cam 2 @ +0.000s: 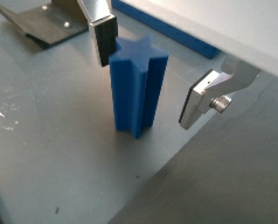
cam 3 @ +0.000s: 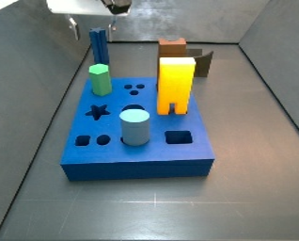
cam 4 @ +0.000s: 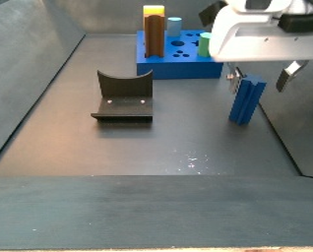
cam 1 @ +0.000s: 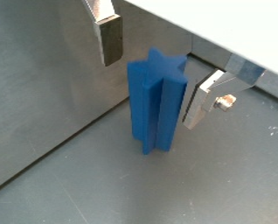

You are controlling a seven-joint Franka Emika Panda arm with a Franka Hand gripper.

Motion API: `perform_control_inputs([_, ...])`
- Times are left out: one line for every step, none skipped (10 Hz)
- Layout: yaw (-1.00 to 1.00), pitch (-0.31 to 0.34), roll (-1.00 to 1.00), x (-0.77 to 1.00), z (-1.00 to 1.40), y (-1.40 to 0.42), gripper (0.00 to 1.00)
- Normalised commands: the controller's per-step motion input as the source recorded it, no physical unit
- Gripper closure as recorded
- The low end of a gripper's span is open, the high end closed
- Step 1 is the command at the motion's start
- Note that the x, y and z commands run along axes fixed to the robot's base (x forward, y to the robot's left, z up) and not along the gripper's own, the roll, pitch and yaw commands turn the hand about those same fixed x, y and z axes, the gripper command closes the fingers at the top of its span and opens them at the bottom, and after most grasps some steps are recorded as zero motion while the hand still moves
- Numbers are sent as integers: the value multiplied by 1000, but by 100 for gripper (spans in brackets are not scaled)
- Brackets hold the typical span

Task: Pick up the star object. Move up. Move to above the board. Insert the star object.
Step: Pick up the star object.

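— Dark-blue and ridged, the star object stands upright on the grey floor, and the gripper is right over it.

— Is it holding the star?

— No. In both wrist views the two silver fingers stand apart, one on each side of the star's top, with a gap showing between the right plate and the prism in the second. The jaws are spread and nothing is clamped.

— Where is the star relative to the board?

— In a side view the star stands on the floor just behind the board, near its far left corner, under the white gripper body. In a side view from the opposite end, the star sits apart from the board, beside the right wall.

— What's on the board?

— A green hexagonal peg, a light-blue cylinder and a tall yellow block with a brown block behind it. The star-shaped hole is open, between the green peg and the cylinder.

— Anything else on the floor?

— The fixture, a dark bracket on its base plate, well to the side of the star.
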Motion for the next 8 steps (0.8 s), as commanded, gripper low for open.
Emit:
perform_control_inputs([0, -43, -40, 0, -66, 0, 0])
perform_control_inputs([0, -53, -14, -20, -17, 0, 0])
perform_control_inputs([0, 0, 0, 0, 0, 0, 0])
perform_control_inputs([0, 0, 0, 0, 0, 0, 100])
perform_control_inputs([0, 0, 0, 0, 0, 0, 100])
perform_control_inputs([0, 0, 0, 0, 0, 0, 100])
perform_control_inputs([0, 0, 0, 0, 0, 0, 100])
perform_control_inputs([0, 0, 0, 0, 0, 0, 100])
